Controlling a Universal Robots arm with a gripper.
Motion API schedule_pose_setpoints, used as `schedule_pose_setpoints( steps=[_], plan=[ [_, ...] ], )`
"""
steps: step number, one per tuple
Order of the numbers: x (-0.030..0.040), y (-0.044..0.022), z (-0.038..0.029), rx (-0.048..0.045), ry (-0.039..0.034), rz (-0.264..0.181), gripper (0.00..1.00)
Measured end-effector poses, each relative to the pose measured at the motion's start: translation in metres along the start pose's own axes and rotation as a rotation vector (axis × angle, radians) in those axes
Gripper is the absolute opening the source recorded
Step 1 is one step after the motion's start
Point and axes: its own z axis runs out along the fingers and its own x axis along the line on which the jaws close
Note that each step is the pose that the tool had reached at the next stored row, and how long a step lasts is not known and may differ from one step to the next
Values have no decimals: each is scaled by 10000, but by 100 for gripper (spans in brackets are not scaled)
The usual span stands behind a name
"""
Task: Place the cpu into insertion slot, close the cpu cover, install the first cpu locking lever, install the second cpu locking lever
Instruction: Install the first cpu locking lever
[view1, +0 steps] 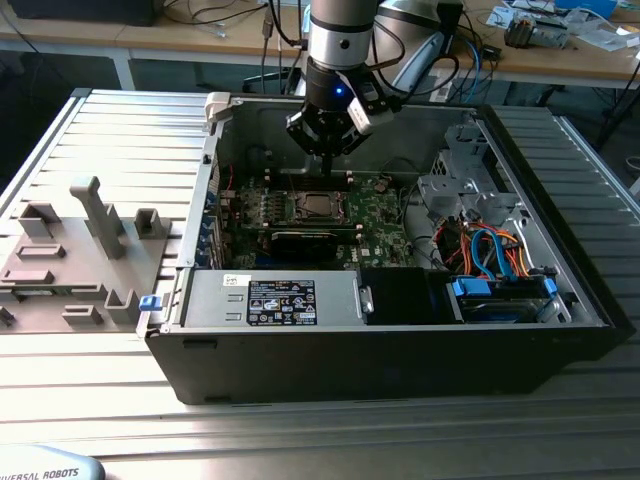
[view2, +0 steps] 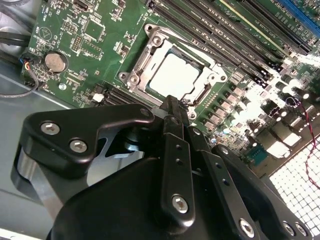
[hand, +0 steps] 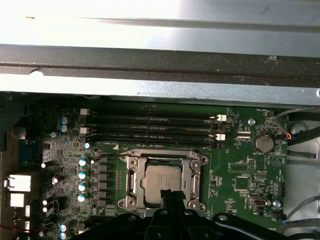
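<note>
Silver-grey and flat, the cpu (hand: 162, 184) already sits in the insertion slot (hand: 131, 181), just below the middle of the first wrist view, with the cpu cover (hand: 165, 160) lying down around it as a metal frame; in the second wrist view the same chip (view2: 174, 76) shows bright in the upper middle of the frame. I judge the placing done and the cover closed, so the step in hand is the first locking lever, though I cannot make out from these views whether either lever is latched. My gripper (view2: 172, 105) hangs just over the near edge of the socket, and my jaws look drawn together to a narrow tip with nothing between them. In the exterior view I (view1: 328, 152) hover in the upper middle, above the green motherboard (view1: 385, 215) inside the open computer case (view1: 400, 355). Pressing a thin lever calls for a steady, well-aimed push, without skidding onto the board's small parts.
</note>
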Motion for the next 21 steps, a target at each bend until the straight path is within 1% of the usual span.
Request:
schedule_pose_setpoints(
  steps=[3, 8, 10, 12, 13, 14, 17, 21],
  plan=[
    [1, -17, 0, 1, 0, 0, 11],
    [13, -74, -1, 0, -1, 3, 11],
    [30, -76, -23, -2, -10, 1, 11],
    [51, -77, -77, -24, -28, 1, 11],
    [59, -77, -86, -26, -33, 1, 11],
    [71, -77, -90, -26, -40, 1, 11],
    [166, -73, -96, -26, -76, 3, 11],
    [235, -73, -96, -25, -77, 2, 11]
  ],
)
